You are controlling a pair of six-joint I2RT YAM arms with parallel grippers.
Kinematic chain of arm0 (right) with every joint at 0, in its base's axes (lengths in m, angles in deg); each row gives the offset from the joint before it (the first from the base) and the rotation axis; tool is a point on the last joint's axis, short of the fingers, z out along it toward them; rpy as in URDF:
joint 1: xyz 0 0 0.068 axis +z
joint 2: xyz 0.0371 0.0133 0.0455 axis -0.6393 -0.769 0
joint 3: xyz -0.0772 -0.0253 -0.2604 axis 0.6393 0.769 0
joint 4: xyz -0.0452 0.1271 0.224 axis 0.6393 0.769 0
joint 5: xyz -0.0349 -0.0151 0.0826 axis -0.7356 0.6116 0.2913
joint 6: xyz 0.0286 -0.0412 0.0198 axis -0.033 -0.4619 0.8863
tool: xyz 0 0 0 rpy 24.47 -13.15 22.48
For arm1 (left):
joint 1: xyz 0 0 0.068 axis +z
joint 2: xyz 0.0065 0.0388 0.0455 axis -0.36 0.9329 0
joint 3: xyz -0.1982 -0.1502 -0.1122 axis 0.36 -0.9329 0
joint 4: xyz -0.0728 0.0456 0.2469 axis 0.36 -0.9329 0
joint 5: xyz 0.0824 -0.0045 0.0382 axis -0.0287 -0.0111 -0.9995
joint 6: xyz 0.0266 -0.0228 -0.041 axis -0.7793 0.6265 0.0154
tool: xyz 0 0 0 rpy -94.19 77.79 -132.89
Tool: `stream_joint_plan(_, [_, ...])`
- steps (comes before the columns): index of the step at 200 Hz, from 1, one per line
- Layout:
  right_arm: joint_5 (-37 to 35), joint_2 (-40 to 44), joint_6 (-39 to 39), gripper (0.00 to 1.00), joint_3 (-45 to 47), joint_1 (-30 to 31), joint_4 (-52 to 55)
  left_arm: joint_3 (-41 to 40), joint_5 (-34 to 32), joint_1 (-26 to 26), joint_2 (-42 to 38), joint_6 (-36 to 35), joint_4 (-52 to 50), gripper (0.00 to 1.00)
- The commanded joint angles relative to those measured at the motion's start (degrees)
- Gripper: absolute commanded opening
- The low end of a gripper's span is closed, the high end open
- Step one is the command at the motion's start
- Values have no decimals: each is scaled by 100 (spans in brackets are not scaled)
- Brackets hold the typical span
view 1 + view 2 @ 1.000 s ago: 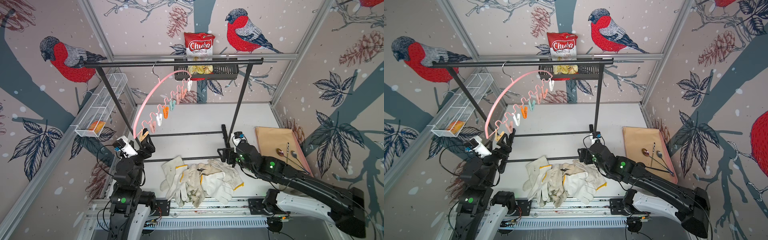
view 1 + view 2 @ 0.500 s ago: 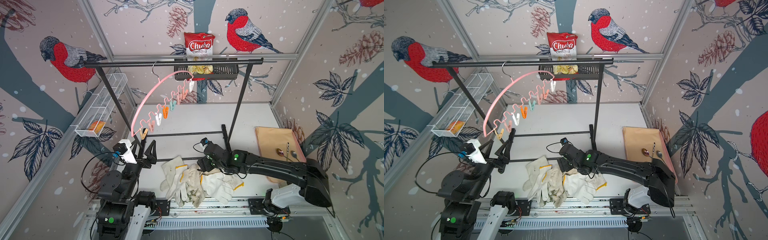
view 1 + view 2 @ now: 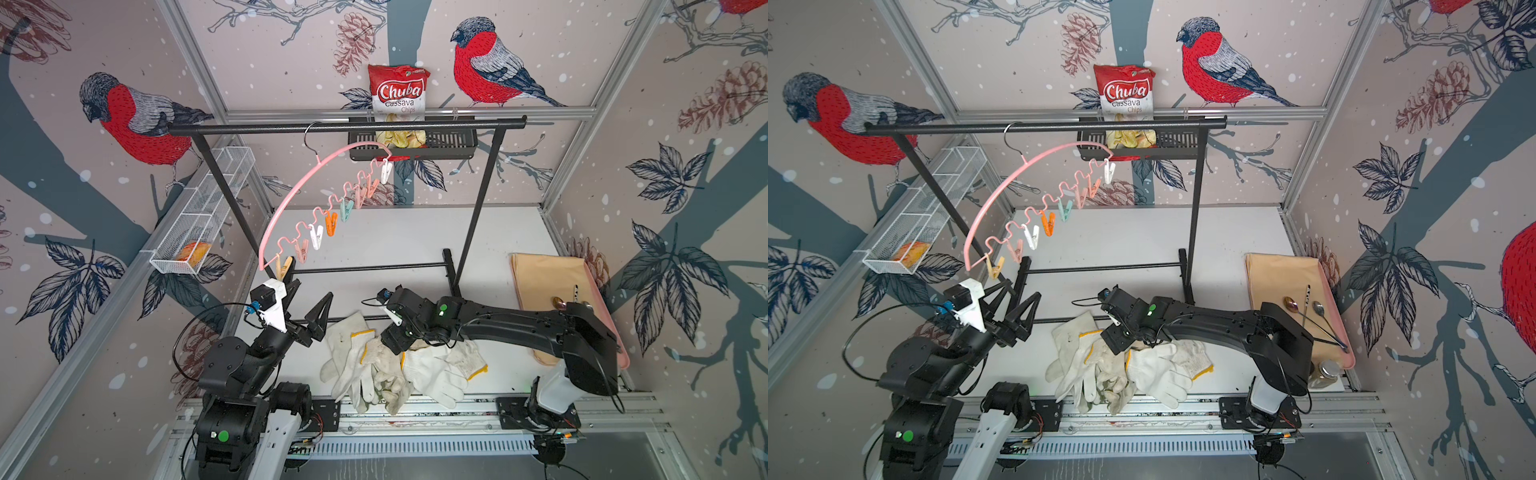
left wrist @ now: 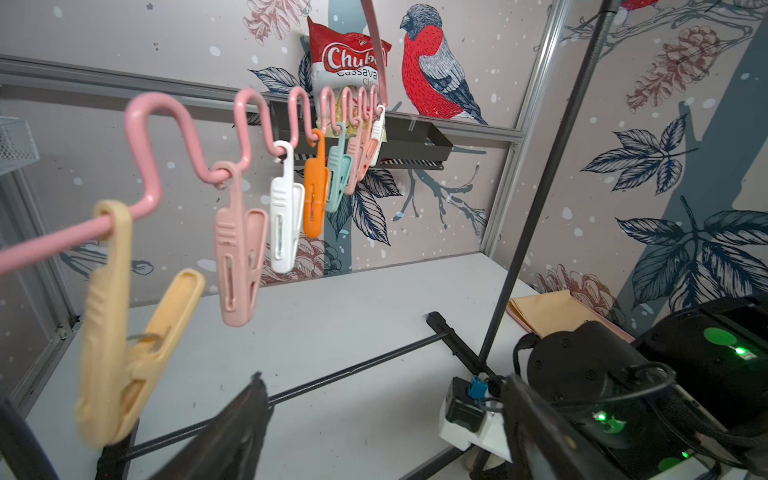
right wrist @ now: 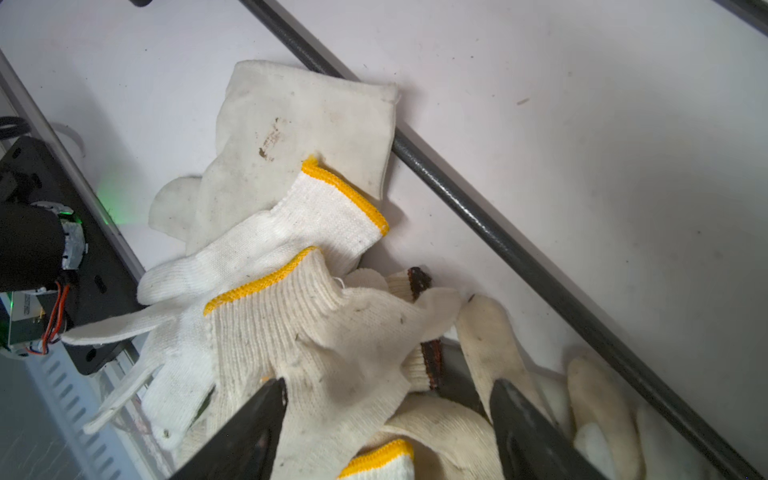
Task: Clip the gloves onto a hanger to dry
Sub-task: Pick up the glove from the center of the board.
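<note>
Left gripper (image 3: 313, 289) and right gripper (image 5: 386, 388) gape empty; only the right wrist view shows the gloves' (image 5: 316, 332) dark cuff (image 5: 419, 282)

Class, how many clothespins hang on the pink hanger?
8, along the hanger from its low end: yellow, pink, white, orange, teal, pink, pink, white; far ones overlap, one may be hidden.

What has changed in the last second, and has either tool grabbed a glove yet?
The right tool swung in from the rack post and came down over the gloves, open, holding nothing. The left arm shifted slightly, left tool open by the end clip of the hanger. Gloves stayed put; hanger swung slightly.
</note>
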Motion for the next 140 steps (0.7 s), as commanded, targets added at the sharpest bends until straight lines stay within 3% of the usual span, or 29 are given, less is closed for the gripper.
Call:
stream_joint_plan(1, [304, -124, -343, 80, -132, 14, 75, -72, 459, -15, 12, -203, 206, 87])
stream_joint_plan(43, [334, -334, -443, 78, -193, -4, 71, -223, 715, -82, 157, -364, 322, 85])
stream_joint_plan(80, [409, -428, -469, 75, -171, -4, -21, -409, 425, -105, 136, -344, 383, 84])
stream_joint_plan(140, [577, -636, -571, 59, -187, -140, -71, -669, 77, -99, 111, -156, 508, 84])
